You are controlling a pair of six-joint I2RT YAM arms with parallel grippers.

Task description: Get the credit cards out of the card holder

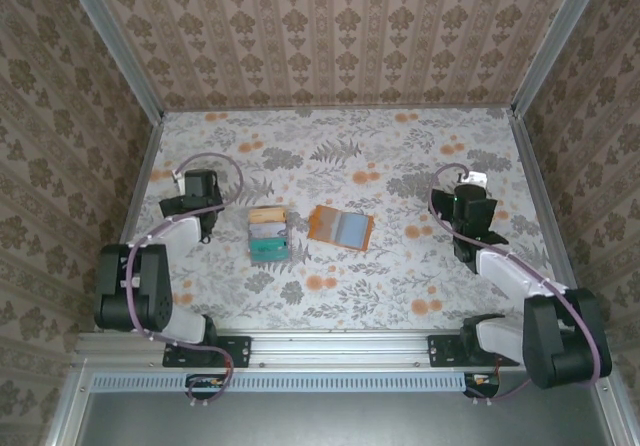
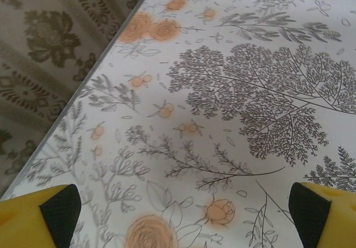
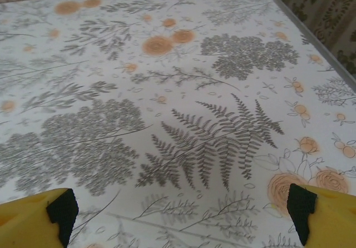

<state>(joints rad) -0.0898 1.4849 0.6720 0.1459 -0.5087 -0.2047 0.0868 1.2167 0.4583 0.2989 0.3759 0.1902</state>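
Note:
The card holder (image 1: 341, 226), an orange-tan wallet with a pale grey-blue inside, lies flat at the middle of the table. Left of it, apart from it, the credit cards (image 1: 267, 233) lie in an overlapping stack of beige, pale and teal. My left gripper (image 1: 197, 188) stands at the left side of the table, well left of the cards. In the left wrist view its fingers (image 2: 61, 210) are wide apart over bare cloth, so it is open. My right gripper (image 1: 471, 198) stands at the right side, away from the wallet. Its fingers (image 3: 62, 212) are also spread wide with nothing between them.
A floral cloth (image 1: 380, 156) covers the table. Patterned walls close it on three sides; a metal edge strip (image 2: 83, 87) runs close to the left gripper and another (image 3: 311, 36) near the right one. A rail (image 1: 340, 346) carries both arm bases at the front.

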